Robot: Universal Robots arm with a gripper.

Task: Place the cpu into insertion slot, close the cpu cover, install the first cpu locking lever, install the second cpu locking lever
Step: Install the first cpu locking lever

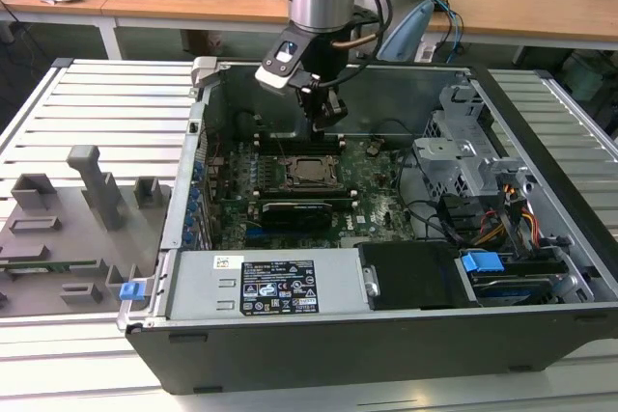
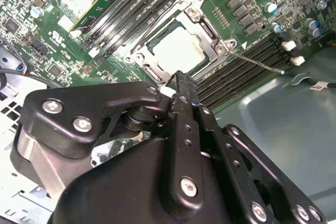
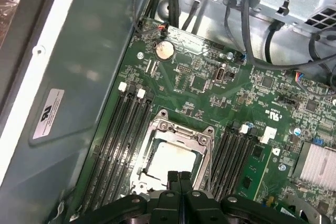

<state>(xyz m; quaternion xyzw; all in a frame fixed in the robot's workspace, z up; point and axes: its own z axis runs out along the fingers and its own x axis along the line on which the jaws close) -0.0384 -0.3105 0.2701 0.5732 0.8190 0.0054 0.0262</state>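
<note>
Cpu seated mid-board, gripper poised just above it.
In the exterior view the pale, silvery cpu lies flat in the insertion slot, framed by the metal cpu cover. The arm hangs vertical, and the gripper has its fingers pressed together.

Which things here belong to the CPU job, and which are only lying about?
Job: cpu; cpu cover, lying over it; locking lever; second locking lever.
Lying about: coin battery; heatsink; power supply; grey fixtures.
</note>
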